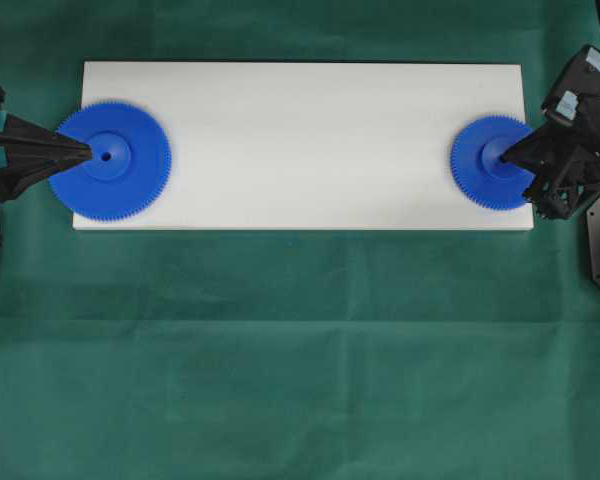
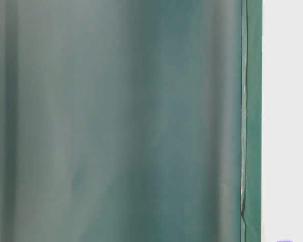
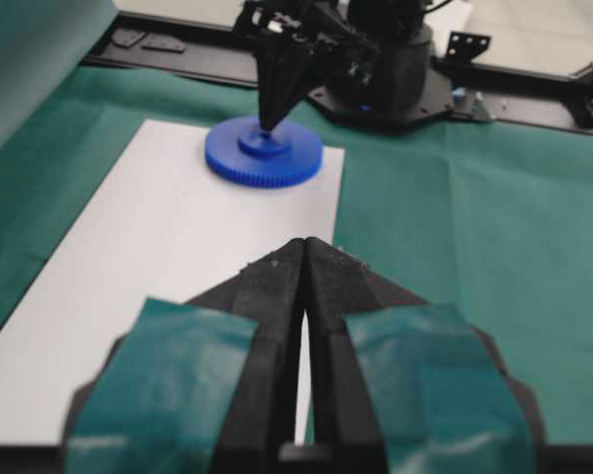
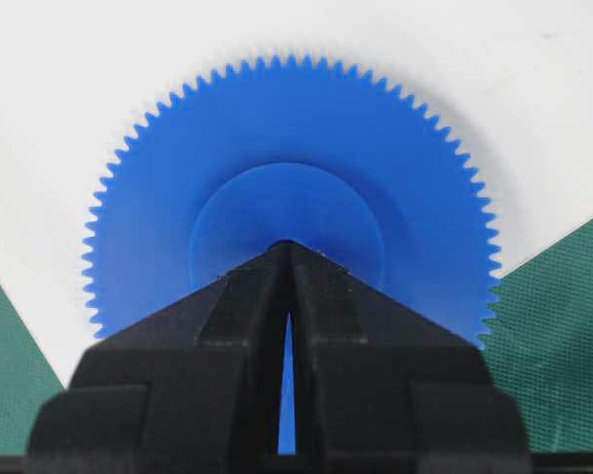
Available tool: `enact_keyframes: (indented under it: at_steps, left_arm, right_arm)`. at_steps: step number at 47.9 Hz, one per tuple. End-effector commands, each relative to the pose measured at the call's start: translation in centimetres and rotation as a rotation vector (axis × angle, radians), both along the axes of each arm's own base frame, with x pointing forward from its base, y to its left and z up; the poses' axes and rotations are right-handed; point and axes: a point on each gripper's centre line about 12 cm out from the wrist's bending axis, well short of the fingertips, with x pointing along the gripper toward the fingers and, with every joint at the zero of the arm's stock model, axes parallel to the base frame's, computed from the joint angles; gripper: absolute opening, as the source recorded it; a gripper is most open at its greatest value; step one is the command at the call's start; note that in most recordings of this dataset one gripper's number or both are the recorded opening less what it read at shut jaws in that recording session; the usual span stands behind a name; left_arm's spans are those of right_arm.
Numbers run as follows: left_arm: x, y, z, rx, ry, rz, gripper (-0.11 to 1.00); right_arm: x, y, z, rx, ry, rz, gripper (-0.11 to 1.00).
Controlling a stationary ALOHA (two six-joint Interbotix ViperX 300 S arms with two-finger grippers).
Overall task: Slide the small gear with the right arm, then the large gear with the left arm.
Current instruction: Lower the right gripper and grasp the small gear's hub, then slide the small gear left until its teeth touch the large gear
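Looks like the very start, nothing slid yet. Large gear [image 1: 110,160] at the left end of the white board [image 1: 300,140], left gripper [image 1: 80,153] tip high above its hub, jaws pinched together, gripping nothing. Small gear [image 1: 493,162] at the board's right end, right gripper [image 1: 507,157] on its hub, jaws likewise closed and empty. Next up, probably: right arm pushing along the board toward its middle, tip kept pressed down.
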Motion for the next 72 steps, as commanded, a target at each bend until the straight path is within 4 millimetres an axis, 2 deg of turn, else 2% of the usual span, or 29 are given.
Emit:
enact_keyframes:
  at_steps: [1, 18, 40, 48, 56, 61, 67, 72]
  left_arm:
    - [0.2, 0.1, 0.4, -0.001, -0.009, 0.005, 0.0]
    - [0.1, 0.1, 0.3, -0.004, -0.01, 0.005, 0.0]
    - [0.1, 0.1, 0.3, -0.004, -0.01, 0.005, 0.0]
    - [0.2, 0.1, 0.3, -0.002, -0.008, 0.005, 0.0]
    - [0.2, 0.1, 0.3, -0.002, -0.008, 0.005, 0.0]
    - [0.1, 0.1, 0.3, -0.002, -0.009, 0.005, 0.0]
    - [0.1, 0.1, 0.2, -0.002, -0.006, 0.005, 0.0]
    - [0.1, 0.1, 0.2, -0.002, -0.006, 0.005, 0.0]
  right_arm:
    - [0.5, -0.2, 0.1, -0.004, -0.012, 0.002, 0.5]
    - [0.6, -0.2, -0.9, 0.018, 0.029, 0.002, 0.5]
    - [0.7, -0.1, -1.0, 0.022, 0.034, 0.008, 0.5]
    - [1.5, 0.2, -0.9, 0.013, 0.016, 0.041, 0.5]
    - [3.8, 0.4, -0.8, -0.003, -0.012, 0.097, 0.5]
    - [6.2, 0.2, -0.9, -0.009, -0.018, 0.13, 0.5]
    - [9.8, -0.2, -1.1, -0.022, -0.012, 0.18, 0.5]
    - [13.9, -0.5, -1.5, -0.039, -0.003, 0.233, 0.5]
